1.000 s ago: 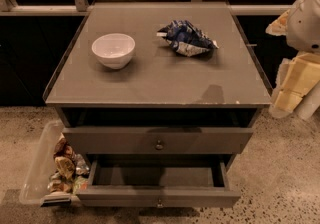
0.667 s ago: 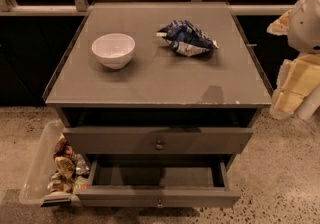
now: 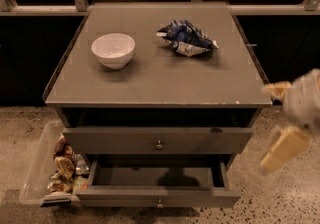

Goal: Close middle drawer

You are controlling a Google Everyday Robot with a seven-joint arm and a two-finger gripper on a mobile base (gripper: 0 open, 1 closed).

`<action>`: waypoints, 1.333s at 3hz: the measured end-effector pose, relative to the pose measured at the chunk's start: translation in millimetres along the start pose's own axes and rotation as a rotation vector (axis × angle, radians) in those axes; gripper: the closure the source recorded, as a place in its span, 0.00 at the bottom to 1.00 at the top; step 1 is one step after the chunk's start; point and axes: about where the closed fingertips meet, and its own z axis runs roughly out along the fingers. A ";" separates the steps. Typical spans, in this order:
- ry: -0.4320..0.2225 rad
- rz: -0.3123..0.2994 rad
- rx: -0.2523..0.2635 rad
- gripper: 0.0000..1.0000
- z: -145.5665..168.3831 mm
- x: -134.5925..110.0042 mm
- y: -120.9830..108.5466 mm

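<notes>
Clearly the wide, shallow grey-brown wooden middle drawer [image 3: 125, 197] sits pulled out at bottom centre. The cream two-finger gripper [image 3: 274, 124], fingers [image 3: 285, 148] apart, hangs at the right edge. It should come round front, press beside the small round metal knob [image 3: 159, 202] and push squarely inward

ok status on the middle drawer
Pincer open, right of cabinet, touching nothing. Middle drawer pulled out. Snack bin beside it, not blocking.

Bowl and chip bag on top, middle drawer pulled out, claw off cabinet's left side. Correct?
No. The camera view shows the claw off the cabinet's right side, not the left. The bowl and chip bag on top and the pulled-out middle drawer are correct.
</notes>
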 end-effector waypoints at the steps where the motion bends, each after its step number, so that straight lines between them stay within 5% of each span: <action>1: -0.148 0.134 -0.080 0.00 74.6 35.9 37.0; 2: -0.208 0.242 -0.202 0.00 157.4 71.0 87.5; 3: -0.180 0.297 -0.297 0.00 203.8 91.4 112.3; 4: -0.186 0.295 -0.302 0.00 204.8 89.7 113.8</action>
